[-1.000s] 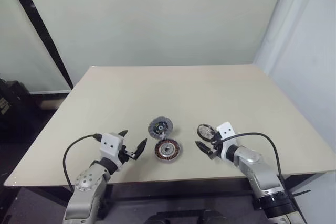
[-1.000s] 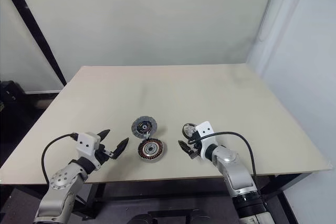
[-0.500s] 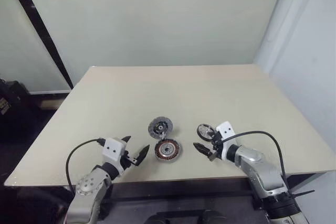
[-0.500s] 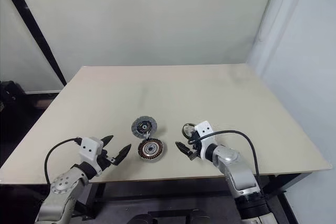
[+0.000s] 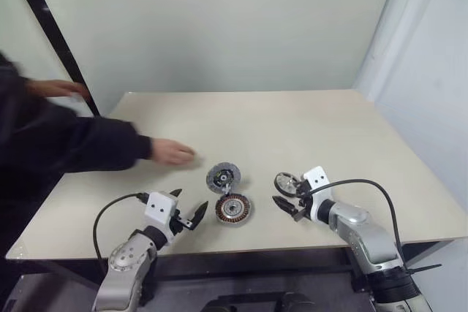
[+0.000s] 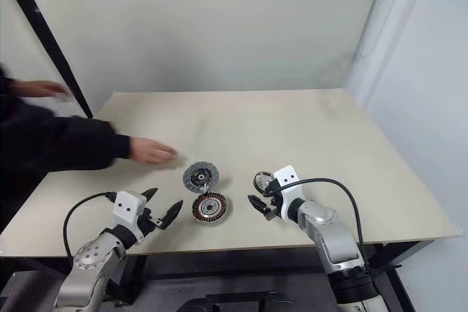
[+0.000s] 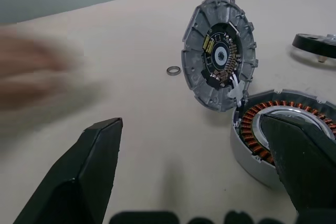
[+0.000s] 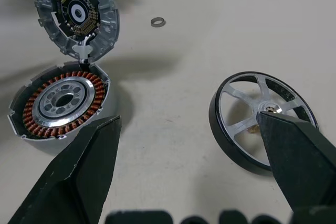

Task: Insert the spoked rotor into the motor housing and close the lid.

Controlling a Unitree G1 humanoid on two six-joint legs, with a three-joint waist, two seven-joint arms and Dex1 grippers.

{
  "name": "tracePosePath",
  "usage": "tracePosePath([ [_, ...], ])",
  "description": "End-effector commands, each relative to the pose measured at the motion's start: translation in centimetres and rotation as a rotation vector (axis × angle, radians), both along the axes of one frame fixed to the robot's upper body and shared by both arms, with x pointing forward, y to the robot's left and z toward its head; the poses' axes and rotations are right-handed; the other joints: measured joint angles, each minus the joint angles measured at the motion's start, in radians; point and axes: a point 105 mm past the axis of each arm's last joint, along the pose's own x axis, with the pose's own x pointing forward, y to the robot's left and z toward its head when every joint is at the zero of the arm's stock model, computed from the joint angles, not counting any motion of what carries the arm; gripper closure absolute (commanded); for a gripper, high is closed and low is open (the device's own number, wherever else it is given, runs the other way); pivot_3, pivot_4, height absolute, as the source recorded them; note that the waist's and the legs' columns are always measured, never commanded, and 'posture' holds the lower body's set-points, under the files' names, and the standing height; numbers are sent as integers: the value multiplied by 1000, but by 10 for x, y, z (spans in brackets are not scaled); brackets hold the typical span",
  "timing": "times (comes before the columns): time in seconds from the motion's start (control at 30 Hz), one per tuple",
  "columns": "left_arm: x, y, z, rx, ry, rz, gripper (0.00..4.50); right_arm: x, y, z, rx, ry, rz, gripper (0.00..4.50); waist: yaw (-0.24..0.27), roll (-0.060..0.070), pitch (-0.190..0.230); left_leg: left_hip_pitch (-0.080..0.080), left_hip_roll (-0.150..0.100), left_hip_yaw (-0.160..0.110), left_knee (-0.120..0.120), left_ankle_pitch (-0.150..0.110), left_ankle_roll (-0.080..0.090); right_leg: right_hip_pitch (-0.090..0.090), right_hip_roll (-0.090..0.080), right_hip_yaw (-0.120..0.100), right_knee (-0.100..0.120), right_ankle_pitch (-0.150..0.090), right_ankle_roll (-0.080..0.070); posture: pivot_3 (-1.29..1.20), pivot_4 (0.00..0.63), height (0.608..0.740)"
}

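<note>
On the beige table [image 5: 307,129], both black two-fingered pincers, left [image 5: 189,215] and right [image 5: 287,205], gape released beside the copper-wound round motor housing [image 5: 234,209], grey hinged lid [image 5: 223,177] and silver spoked rotor [image 8: 262,120].

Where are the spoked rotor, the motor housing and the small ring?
spoked rotor [image 8: 261,114], right wrist view, on a silver spoke near the hub.
motor housing [image 8: 58,99], right wrist view, on its silver inner ring.
small ring [image 8: 157,22], right wrist view, on its band.
</note>
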Motion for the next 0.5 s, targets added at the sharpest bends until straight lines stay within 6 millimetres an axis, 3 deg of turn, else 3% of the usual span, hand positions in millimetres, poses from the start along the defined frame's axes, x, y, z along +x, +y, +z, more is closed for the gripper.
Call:
tracePosePath([
  [0.03,5,-2,11,6,-50,-14,0,4,3,20,-4,-80,16,21,0,0,0,0,0,0,0,0,0,0,0,0,0,0,0,0,0,740],
  [0.5,5,-4,10,2,-50,-28,0,1,-9,10,-60,-46,12,21,0,0,0,0,0,0,0,0,0,0,0,0,0,0,0,0,0,740],
])
